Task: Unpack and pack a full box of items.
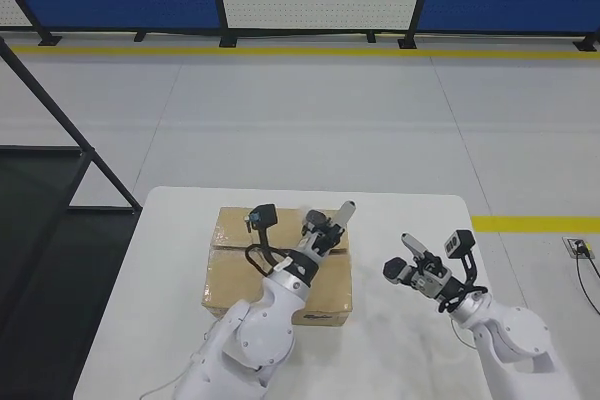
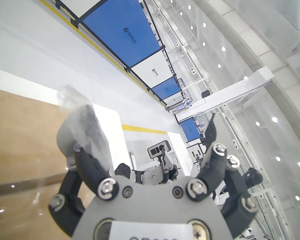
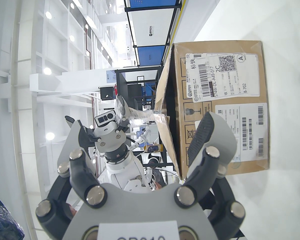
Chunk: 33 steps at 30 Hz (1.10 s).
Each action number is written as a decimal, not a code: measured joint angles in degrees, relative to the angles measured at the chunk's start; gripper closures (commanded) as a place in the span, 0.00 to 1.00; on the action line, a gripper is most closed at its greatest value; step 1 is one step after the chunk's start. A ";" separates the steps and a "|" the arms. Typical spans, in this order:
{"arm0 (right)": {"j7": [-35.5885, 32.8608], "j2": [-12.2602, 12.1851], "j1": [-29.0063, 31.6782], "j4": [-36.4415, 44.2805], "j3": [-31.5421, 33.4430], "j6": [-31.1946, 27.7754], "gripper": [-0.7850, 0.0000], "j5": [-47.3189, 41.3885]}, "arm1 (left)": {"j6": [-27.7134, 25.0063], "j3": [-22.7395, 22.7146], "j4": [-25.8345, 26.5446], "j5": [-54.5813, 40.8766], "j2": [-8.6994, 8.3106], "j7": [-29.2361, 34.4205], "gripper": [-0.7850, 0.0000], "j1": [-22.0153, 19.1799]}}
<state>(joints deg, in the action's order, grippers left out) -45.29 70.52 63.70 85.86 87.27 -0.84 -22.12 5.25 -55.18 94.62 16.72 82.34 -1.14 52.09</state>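
A brown cardboard box with shipping labels on one side lies on the white table, left of centre. My left gripper hovers over the box's far right top corner, tilted upward, open. A crumpled strip of clear tape clings to one of its fingers. In the right wrist view this tape stretches from the box's slightly lifted top flap to that finger. My right gripper hangs open and holds nothing, a short way right of the box.
A black metal frame stands off the table's left side. Bare table lies to the right of the box and along the front edge. Beyond the far edge is white floor with yellow lines.
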 measured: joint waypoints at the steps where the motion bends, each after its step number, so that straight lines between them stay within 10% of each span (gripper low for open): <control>1: -0.05 -0.04 0.14 -0.10 0.05 -0.19 0.00 -0.15 | -0.02 0.25 -0.32 0.24 0.12 -0.04 0.00 -0.14; 33: 0.51 -1.29 2.07 -0.09 0.45 -4.11 0.00 -1.92 | -2.12 3.06 -4.33 1.69 3.79 -0.70 0.00 -2.17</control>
<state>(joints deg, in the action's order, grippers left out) -44.78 69.23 65.78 85.77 87.71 -4.95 -24.04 3.14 -52.12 90.29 18.41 86.13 -1.84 49.92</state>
